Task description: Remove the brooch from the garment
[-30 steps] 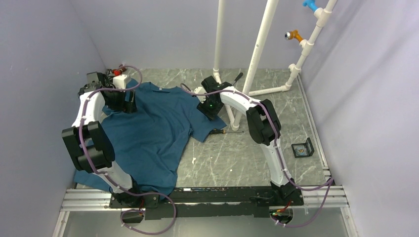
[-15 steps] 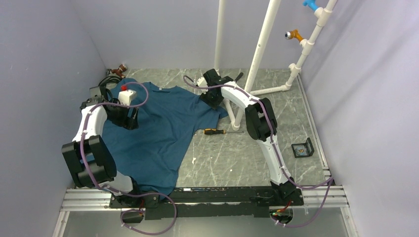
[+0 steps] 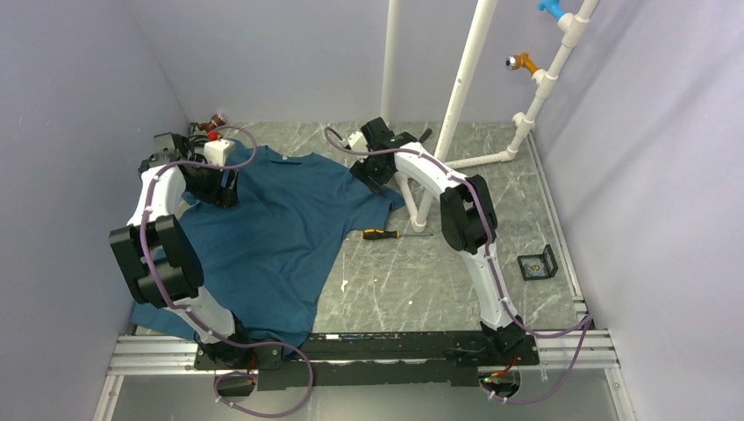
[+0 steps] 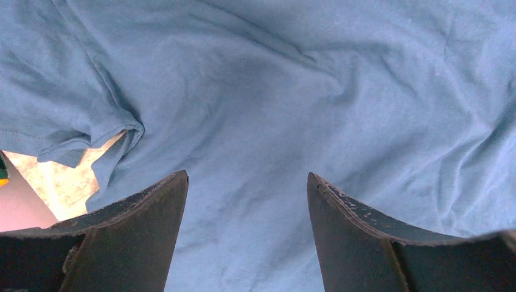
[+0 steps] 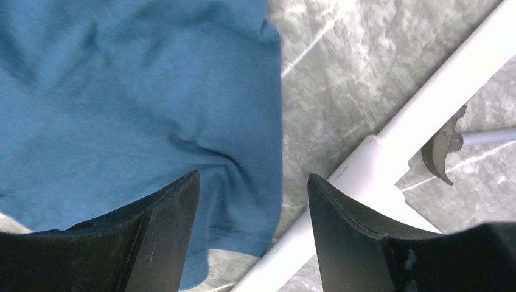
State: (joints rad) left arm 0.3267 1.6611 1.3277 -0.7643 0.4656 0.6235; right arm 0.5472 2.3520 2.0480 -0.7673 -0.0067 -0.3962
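Garment [image 3: 281, 228] lies spread over your counter's [image 3: 430, 272] left half. Your left pincer [image 4: 246, 176], jaws wide and empty, hangs over its wrinkled cloth; your right pincer [image 5: 252, 176], equally wide, hangs above the right sleeve's edge beside a white pipe [image 5: 395, 146]. No view shows you the brooch.

grey marbled table [image 3: 399, 282]. white pvc pipe frame [image 3: 463, 83] stands at the back, with one pipe section [image 5: 389, 149] lying low across the table. screwdriver [image 3: 383, 233], orange-and-black handle, lies flat near the frame's foot, shaft pointing right. hammer head [image 5: 446, 144] just beside that low pipe. small black open box [image 3: 537, 263] near the right edge. orange fitting [image 3: 524, 62] and blue fitting [image 3: 550, 9] on the slanted pipe. small brown-red item [image 3: 211, 124] in the back left corner, too small to identify.
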